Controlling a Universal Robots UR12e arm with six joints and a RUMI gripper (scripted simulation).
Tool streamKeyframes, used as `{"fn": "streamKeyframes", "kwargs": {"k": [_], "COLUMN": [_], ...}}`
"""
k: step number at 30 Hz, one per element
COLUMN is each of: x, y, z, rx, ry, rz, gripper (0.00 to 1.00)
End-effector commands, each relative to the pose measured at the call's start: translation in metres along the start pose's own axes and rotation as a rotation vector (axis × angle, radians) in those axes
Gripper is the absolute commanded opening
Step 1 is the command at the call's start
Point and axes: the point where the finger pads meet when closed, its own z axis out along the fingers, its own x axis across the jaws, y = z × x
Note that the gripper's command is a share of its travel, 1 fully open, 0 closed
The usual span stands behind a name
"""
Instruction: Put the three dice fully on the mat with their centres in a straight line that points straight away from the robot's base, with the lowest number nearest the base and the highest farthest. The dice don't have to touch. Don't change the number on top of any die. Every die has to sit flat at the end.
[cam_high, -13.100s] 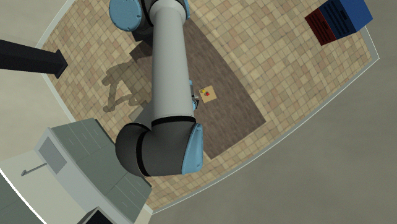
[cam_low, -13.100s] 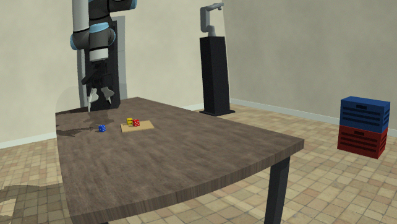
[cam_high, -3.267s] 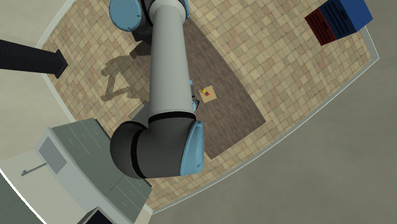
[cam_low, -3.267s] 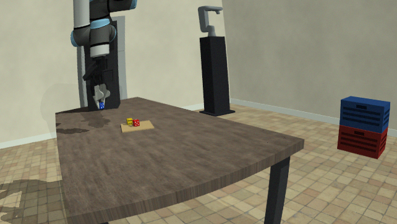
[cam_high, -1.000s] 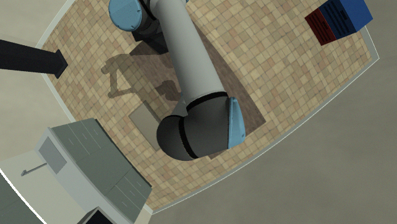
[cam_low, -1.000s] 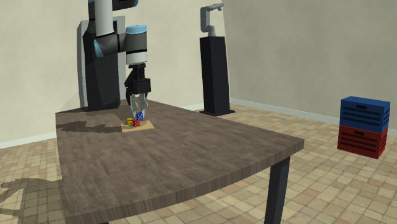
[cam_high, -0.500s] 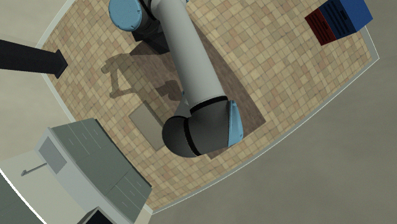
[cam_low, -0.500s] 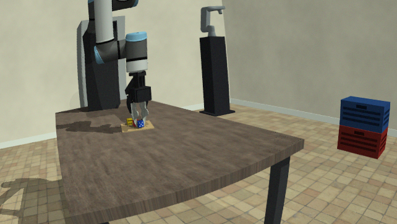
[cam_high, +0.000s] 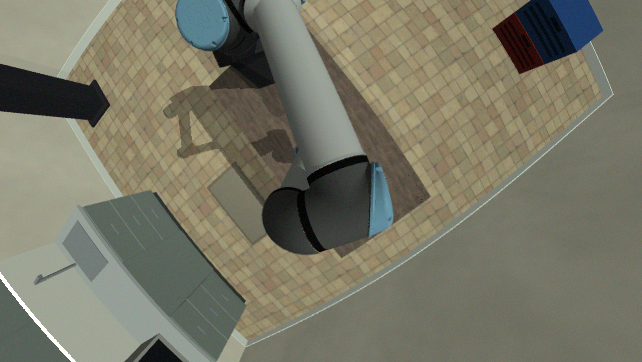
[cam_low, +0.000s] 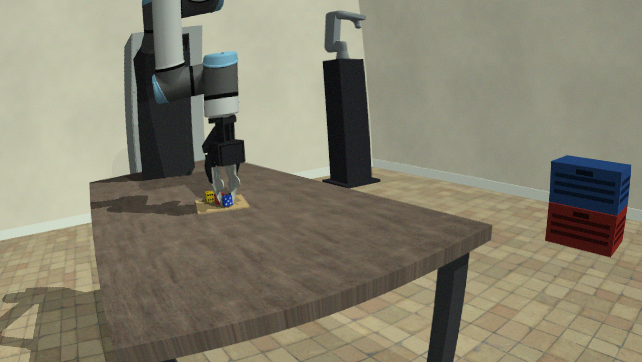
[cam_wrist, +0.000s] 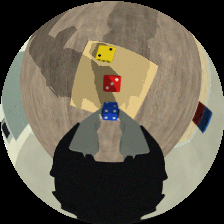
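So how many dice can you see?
3. The yellow die sits at the far end of the mat, the red die lies mid-mat, and the blue die is gripped in the pincer. None seems hidden.

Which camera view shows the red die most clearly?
The wrist view: the red die lies in full sight on the mat. The exterior view shows only a sliver beside the blue die; in the top view the arm hides it.

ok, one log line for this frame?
claw: shut on small blue die | blue die: low at tan mat near edge | red die, yellow die: flat on mat | release: not yet
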Motion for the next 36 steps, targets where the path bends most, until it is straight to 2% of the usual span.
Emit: {"fn": "streamKeyframes", "kwargs": {"k": [1,36], "x": [0.0,0.0], "y": [0.0005,0.0005], "z": [-0.0005,0.0028], "rx": [-0.001,-0.001], "ry": [0.0,0.0], "rz": [0.0,0.0], "gripper": [0.06,0.06]}}
